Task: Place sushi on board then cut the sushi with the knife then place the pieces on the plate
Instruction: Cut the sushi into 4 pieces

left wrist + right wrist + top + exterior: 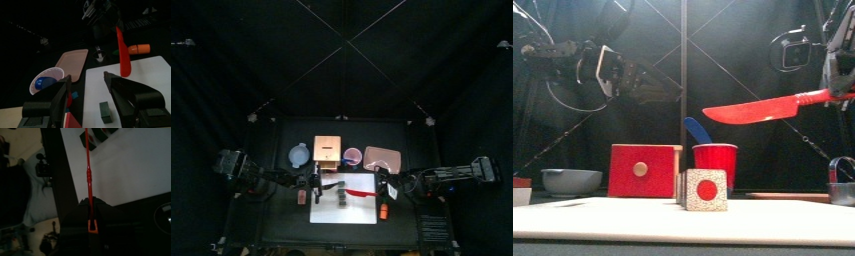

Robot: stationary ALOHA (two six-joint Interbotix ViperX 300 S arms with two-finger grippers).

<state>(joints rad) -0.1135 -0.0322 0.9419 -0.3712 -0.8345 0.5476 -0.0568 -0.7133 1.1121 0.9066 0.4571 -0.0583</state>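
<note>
From above, the sushi roll (342, 196) lies on the white board (329, 212) (at the tabletop's middle front), between the two arms. Its long axis seems to run front to back. The left tool (315, 184) hangs at the board's left edge, just beside the roll. The right tool (386, 186) reaches in from the right with the red knife (366, 189), which lies left-right, tip toward the roll. The pink tray (382, 157) is behind, to the right.

At table height, the blade is nearly level and clearly above the roll, with its tip about over it. I judge the cut needs a straight lowering, blade across the roll. The red cup (715, 160) with the blue knife (696, 129) stands behind.

On the left wrist, the jaws stand wide apart and grasp nothing; the roll is near them but not touched.

On the right wrist, the jaws are clenched on the knife's handle, and the blade (seen edge-on) points toward the board.
</note>
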